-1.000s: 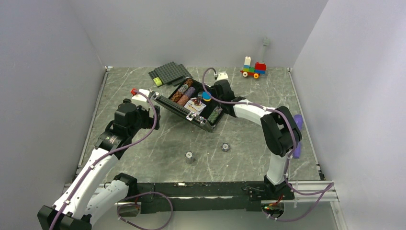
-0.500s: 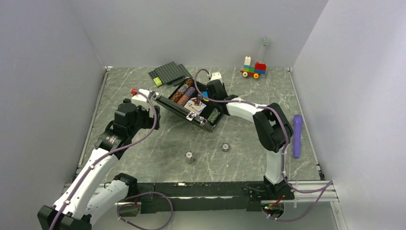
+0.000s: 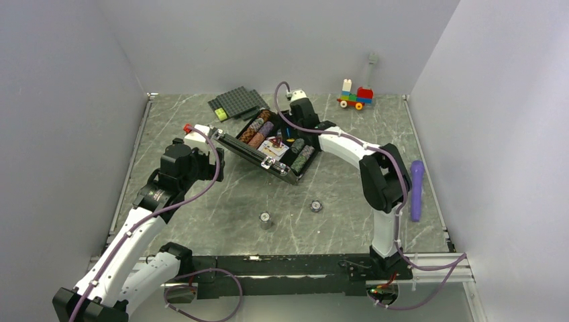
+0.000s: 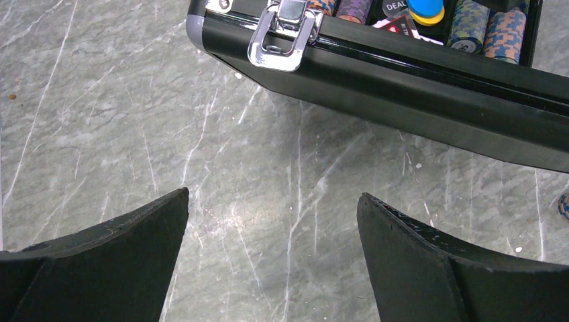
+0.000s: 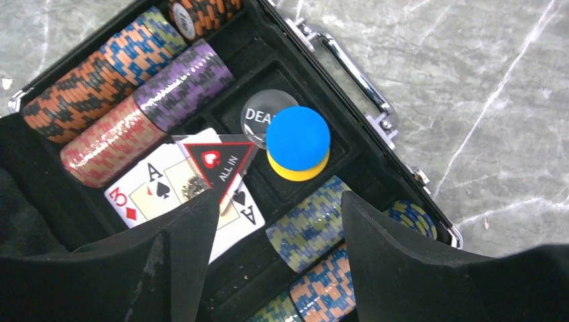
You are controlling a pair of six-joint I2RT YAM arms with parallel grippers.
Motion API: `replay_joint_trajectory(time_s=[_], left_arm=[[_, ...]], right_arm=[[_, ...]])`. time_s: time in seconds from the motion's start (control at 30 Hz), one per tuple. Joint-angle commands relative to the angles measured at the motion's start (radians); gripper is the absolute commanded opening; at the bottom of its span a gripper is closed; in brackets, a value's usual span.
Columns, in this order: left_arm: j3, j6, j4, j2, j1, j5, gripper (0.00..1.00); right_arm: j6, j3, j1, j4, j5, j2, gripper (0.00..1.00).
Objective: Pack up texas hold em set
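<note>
**Right arm swings over the open case, disc already in**

My right gripper (image 5: 278,201) hangs part open with nothing between its black, wedge-shaped fingers. Over the last second it has slid from the right flank of the case (image 3: 258,155) toward its far side, and its camera now looks straight down into the tray. Directly below sits the disc (image 5: 297,136), a matte blue round stacked on a yellow puck (image 5: 298,171) and half covering a clear button (image 5: 255,113). I read that as the disc being stowed and this hand free for the next pickup.

Just beside the disc the cards (image 5: 158,188) lie face up under a red-edged "ALL IN" triangle (image 5: 218,159). The chips (image 5: 181,84) fill the dark, soft-looking slots as ribbed cylinders in orange, purple, pink and blue-green. Along the tray's outer edge runs a chrome handle (image 5: 352,67).

My left gripper (image 4: 272,196) has not moved. It is open wider and just as empty, hovering over the grey marbled table (image 4: 134,121), a little short of the case's glossy black side and its bright metal latch (image 4: 282,37).

Well apart from the case, nearer the arm bases, two stacks (image 3: 266,219) stand on the table as small grey cylinders (the leftovers, I'd say). So packing is unfinished, and the case is still open.
</note>
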Motion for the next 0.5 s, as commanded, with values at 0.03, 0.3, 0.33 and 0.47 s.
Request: replay_joint_trajectory(time_s=[0.03, 0.3, 0.33, 0.47], left_arm=[[0.003, 0.001, 0.044, -0.013, 0.003, 0.008, 0.99], [0.002, 0.001, 0.045, -0.008, 0.004, 0.006, 0.99], [0.002, 0.000, 0.044, -0.007, 0.003, 0.006, 0.99], [0.004, 0.002, 0.043, -0.001, 0.003, 0.008, 0.99]], right_arm=[[0.033, 0.000, -0.084, -0.017, -0.119, -0.070, 0.71], [-0.053, 0.037, -0.231, -0.021, -0.582, 0.005, 0.72], [-0.073, 0.049, -0.237, -0.033, -0.601, 0.018, 0.72], [-0.103, 0.071, -0.257, -0.034, -0.666, 0.058, 0.73]])
